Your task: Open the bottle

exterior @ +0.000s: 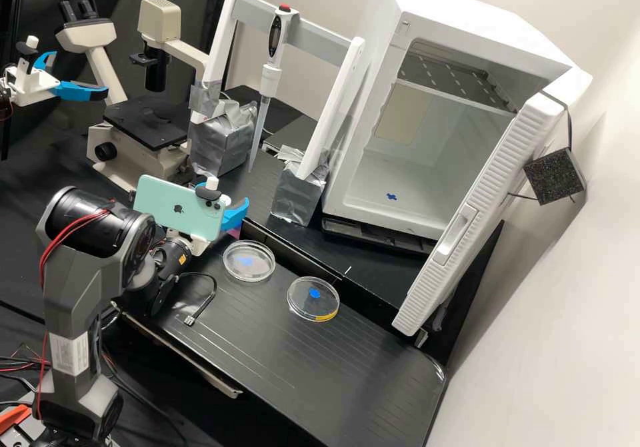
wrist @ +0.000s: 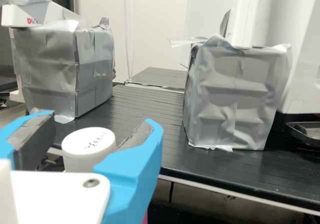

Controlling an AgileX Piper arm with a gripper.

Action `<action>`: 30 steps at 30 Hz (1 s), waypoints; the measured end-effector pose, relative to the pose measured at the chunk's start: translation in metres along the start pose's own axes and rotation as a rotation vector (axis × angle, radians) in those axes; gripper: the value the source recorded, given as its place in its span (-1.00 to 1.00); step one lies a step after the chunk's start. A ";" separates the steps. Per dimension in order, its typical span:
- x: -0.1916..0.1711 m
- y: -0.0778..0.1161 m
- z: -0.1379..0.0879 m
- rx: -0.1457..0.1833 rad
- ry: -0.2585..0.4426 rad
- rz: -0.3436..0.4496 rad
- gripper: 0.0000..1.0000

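My gripper (exterior: pixel 227 198) is at the bench's left part, partly behind the teal phone on the arm, with a bottle's white cap (exterior: pixel 225 201) between its blue fingers. A bit of pink bottle (exterior: pixel 235 232) shows under them. In the wrist view the gripper (wrist: pixel 101 121) is closed around the round white cap (wrist: pixel 89 143), which has dark writing on top. A narrow gap parts the cap from one finger; whether the other touches it I cannot tell. Most of the bottle's body is hidden by the gripper.
Two lidded-looking clear dishes (exterior: pixel 249 261) (exterior: pixel 313 298) lie on the black bench (exterior: pixel 280 360). Behind stand silver-taped blocks (exterior: pixel 299 194), a hanging pipette (exterior: pixel 270 77), a microscope (exterior: pixel 147 124) and an open white cabinet (exterior: pixel 393 174). A loose cable (exterior: pixel 200 307) lies near the arm.
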 end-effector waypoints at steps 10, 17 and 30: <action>0.000 0.000 0.000 -0.007 0.001 -0.001 -1.00; 0.000 0.000 0.000 -0.007 0.001 -0.001 -1.00; 0.000 -0.001 -0.001 -0.015 -0.005 0.004 -1.00</action>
